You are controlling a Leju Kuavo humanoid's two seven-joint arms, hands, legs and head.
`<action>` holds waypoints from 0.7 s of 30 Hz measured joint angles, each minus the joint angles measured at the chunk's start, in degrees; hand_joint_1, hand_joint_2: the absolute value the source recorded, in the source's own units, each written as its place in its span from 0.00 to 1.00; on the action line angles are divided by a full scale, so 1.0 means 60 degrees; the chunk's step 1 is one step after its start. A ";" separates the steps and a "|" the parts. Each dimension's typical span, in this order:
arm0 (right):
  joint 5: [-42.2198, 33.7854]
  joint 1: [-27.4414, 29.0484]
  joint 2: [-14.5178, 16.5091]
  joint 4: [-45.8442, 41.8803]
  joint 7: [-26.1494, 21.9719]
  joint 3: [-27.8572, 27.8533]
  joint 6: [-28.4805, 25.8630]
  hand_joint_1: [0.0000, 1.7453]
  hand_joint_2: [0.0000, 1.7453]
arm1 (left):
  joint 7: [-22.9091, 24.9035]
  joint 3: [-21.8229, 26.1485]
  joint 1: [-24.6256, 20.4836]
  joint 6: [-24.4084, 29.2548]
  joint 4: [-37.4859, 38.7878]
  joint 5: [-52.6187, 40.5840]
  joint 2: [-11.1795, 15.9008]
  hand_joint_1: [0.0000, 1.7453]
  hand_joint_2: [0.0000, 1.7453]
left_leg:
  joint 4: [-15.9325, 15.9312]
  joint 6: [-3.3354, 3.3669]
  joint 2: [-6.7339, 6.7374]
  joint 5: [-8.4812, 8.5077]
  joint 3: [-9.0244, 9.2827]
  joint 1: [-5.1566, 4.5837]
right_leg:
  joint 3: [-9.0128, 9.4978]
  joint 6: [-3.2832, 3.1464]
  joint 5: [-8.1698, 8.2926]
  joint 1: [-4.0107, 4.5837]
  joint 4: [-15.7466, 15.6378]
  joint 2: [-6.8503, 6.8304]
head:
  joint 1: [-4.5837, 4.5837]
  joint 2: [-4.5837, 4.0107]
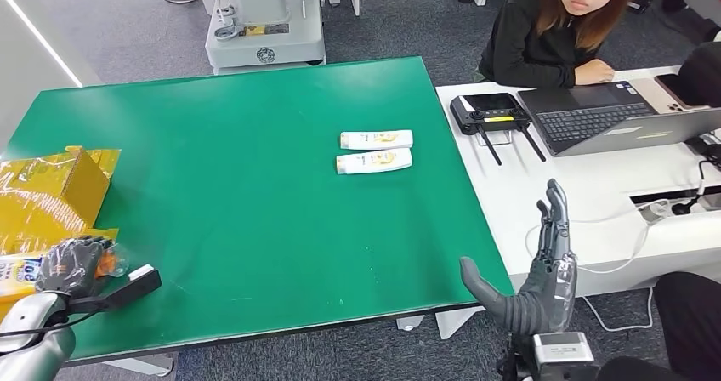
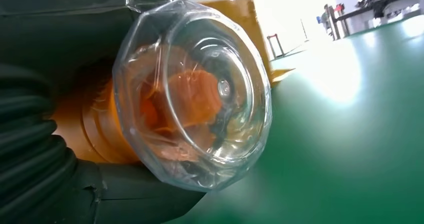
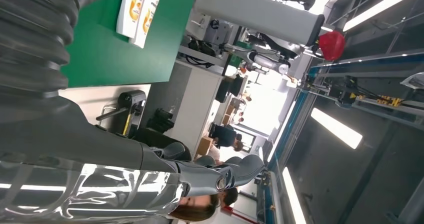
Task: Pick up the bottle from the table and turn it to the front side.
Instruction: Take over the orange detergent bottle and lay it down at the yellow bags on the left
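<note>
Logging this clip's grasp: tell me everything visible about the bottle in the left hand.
The bottle is gripped by the left hand at the green table's near left corner, beside a yellow box. Its white label with blue lettering shows past the dark fingers. The left wrist view shows an orange cap under a clear, ridged plastic cover, looking glossy and rigid. It lies roughly sideways; whether it touches the table is unclear.
</note>
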 joint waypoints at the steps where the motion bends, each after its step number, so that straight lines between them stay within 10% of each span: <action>1: -0.0003 -0.0015 -0.0027 0.0016 0.0009 0.0039 -0.0025 0.00 1.00 | -0.0026 0.0000 -0.0026 0.0041 0.0000 -0.0011 -0.0115 1.00 1.00 | 0.0000 0.0000 0.0000 0.0000 0.0004 0.0000 | 0.0004 0.0000 0.0000 0.0000 0.0000 0.0000 | 0.0000 0.0000; 10: -0.0003 -0.0043 -0.0158 0.0190 0.0023 0.0339 -0.0381 0.00 1.00 | -0.0341 -0.0004 -0.0227 0.0191 0.0004 -0.0003 -0.0822 1.00 1.00 | 0.0000 0.0001 0.0001 0.0002 0.0017 0.0000 | 0.0015 0.0000 0.0001 0.0000 0.0003 0.0001 | 0.0000 0.0000; 15: -0.0111 -0.0006 -0.0211 0.0235 0.0023 0.0430 -0.0488 0.00 1.00 | -0.0325 -0.0004 -0.0311 0.0098 0.0021 0.0045 -0.1013 0.04 1.00 | 0.0000 0.0000 0.0001 0.0001 0.0015 0.0000 | 0.0013 0.0000 0.0000 0.0001 0.0003 0.0001 | -0.0002 0.0000; 21: -0.0098 -0.0023 -0.0233 0.0345 0.0167 0.0482 -0.0518 0.00 1.00 | 0.0088 -0.0004 -0.0411 -0.0199 0.0171 -0.0012 -0.1325 0.00 1.00 | 0.0000 0.0000 0.0007 0.0001 0.0011 0.0002 | 0.0010 0.0000 0.0001 0.0002 0.0003 0.0006 | 0.0000 0.0000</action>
